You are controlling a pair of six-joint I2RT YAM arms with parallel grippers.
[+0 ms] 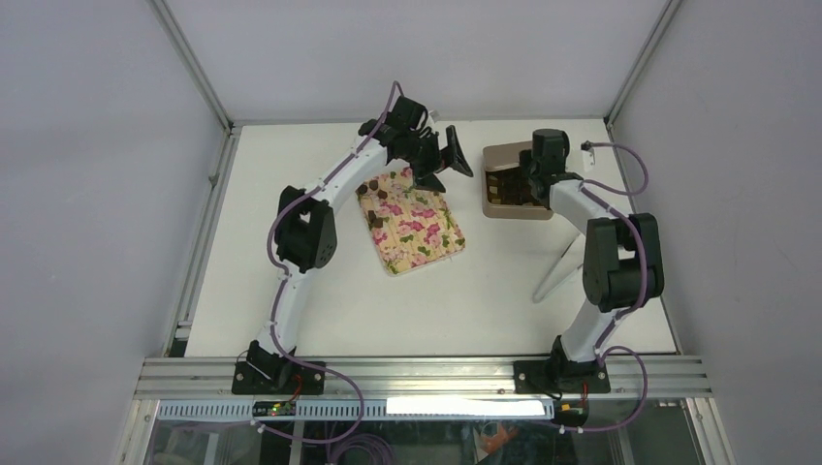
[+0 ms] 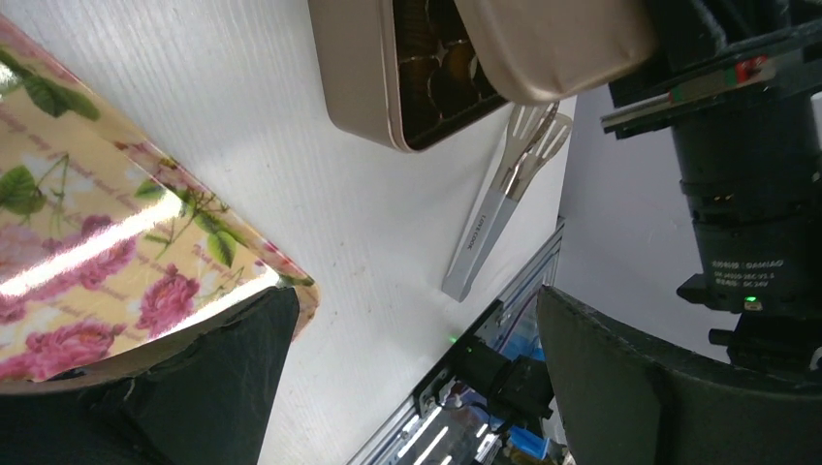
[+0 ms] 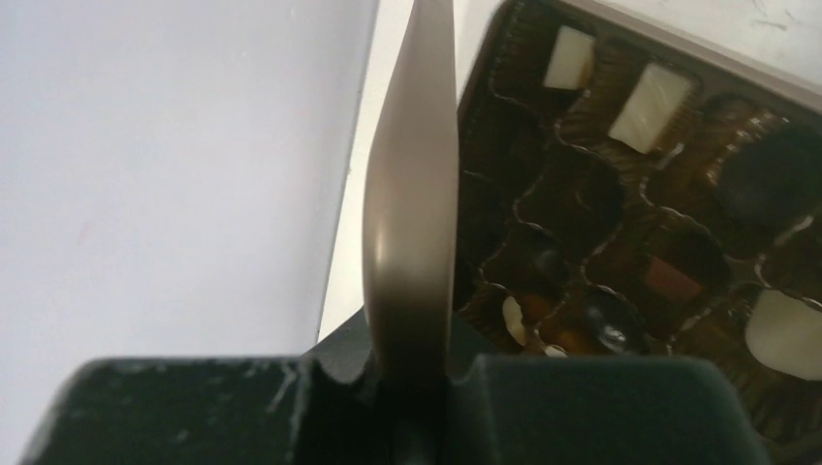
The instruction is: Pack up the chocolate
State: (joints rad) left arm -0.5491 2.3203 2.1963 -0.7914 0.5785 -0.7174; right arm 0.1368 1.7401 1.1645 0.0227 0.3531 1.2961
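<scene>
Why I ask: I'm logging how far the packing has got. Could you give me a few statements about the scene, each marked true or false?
1. The right fingers clamp the lid. True.
2. The left fingers hold a chocolate. False: they stand wide apart with nothing between them, by the floral tray.
3. The tongs lie on the table near the box. True.
4. The box is closed. False: the lid is held on edge above it, and the compartments show, several with chocolates in them.
</scene>
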